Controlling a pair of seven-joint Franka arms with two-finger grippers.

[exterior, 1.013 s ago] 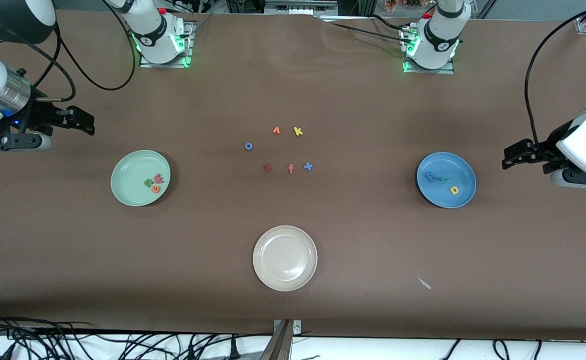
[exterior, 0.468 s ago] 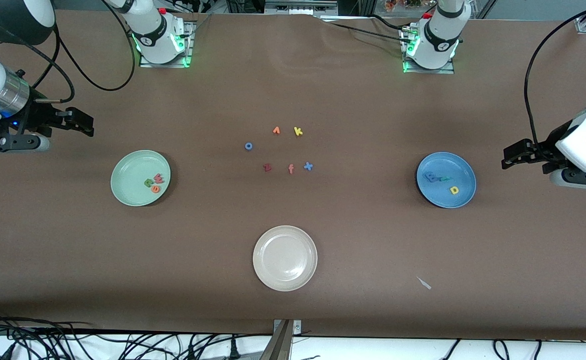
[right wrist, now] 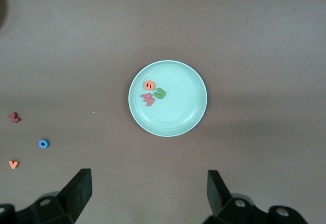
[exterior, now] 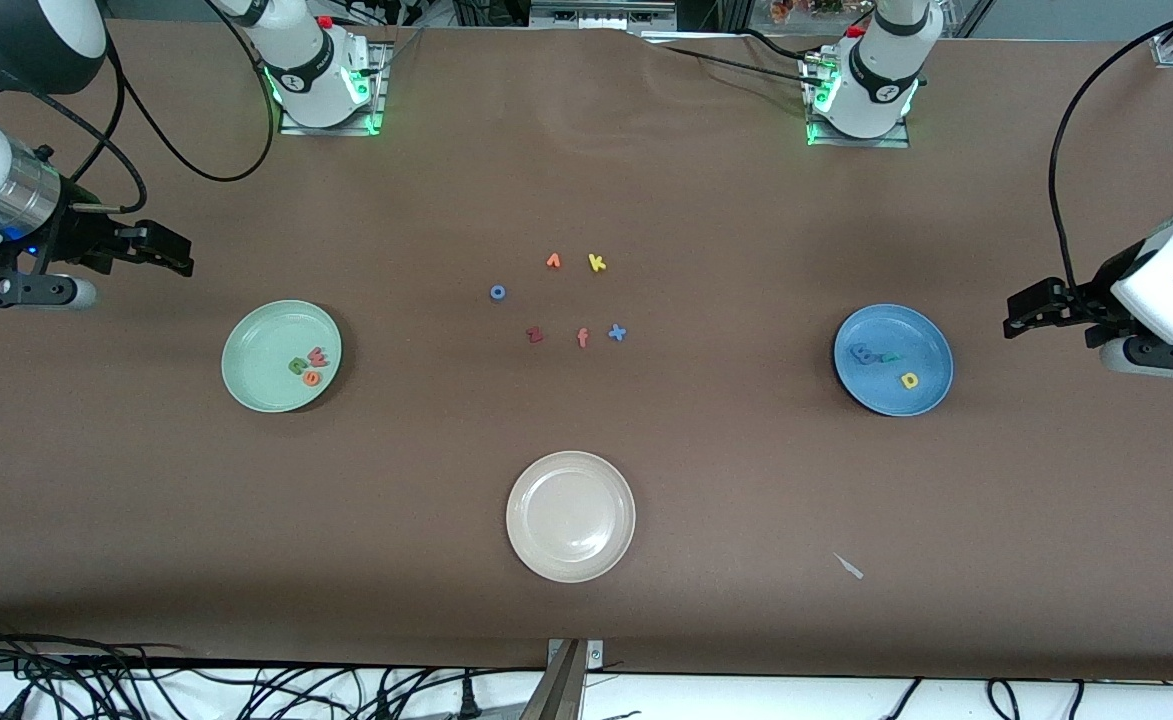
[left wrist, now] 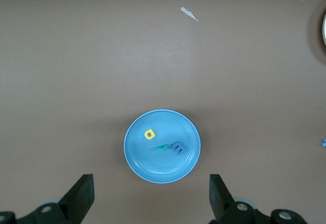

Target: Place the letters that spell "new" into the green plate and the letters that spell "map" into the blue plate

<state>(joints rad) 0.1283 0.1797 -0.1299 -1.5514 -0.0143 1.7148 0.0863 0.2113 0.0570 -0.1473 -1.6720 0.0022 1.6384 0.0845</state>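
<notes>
Left gripper (exterior: 1021,312) spread, empty, above table beside blue plate (exterior: 936,345). Right gripper (exterior: 174,255) spread, empty, near green plate (exterior: 256,335).

Foam letters judged light, soft; best pinched across edges.

n, e, w (exterior: 306,367) seen in green plate; m, a, p (exterior: 884,363) in blue. Cream plate (exterior: 606,480) bare.

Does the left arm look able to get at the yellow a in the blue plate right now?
Probably yes: the left gripper is open and empty, the yellow a lies uncovered in the blue plate, apart from its neighbours.
</notes>
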